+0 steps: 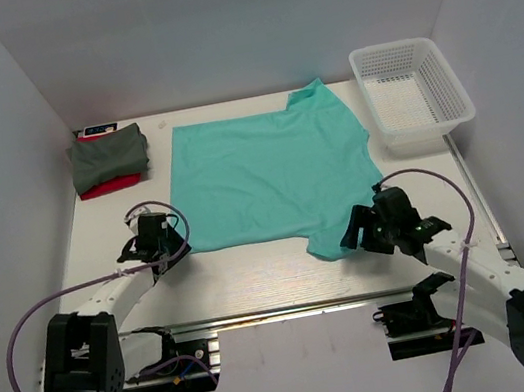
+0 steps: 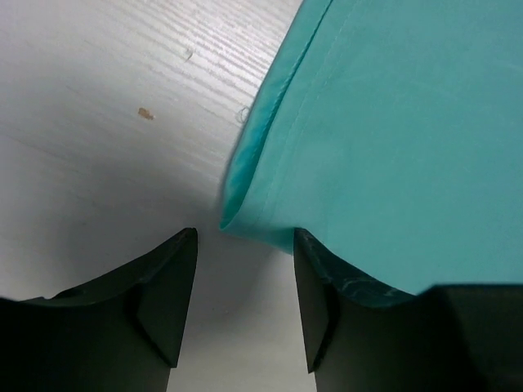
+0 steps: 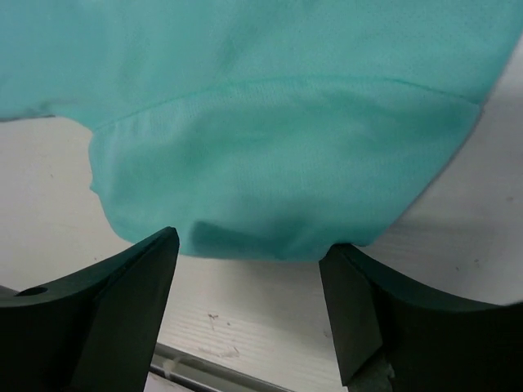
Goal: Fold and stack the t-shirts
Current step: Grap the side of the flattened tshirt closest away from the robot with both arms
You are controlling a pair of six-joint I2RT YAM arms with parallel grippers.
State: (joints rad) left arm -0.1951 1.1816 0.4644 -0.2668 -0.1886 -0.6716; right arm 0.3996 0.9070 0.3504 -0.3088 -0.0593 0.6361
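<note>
Centrally on the table (image 1: 256,278) lies the teal shirt (image 1: 273,174), spread flat. Left gripper (image 2: 245,237) stands with jaws apart at its near left corner; right gripper (image 3: 249,245), jaws also apart, at its near sleeve.

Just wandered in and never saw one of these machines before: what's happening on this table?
Two robot arms are working on a teal t-shirt spread flat on the table. The left hand is at its near left corner, the right hand at its near sleeve; both are open with the cloth edge at their fingertips, nothing gripped yet. At the far left a dark grey-green shirt lies folded on a red one. A white basket stands at the far right.
</note>
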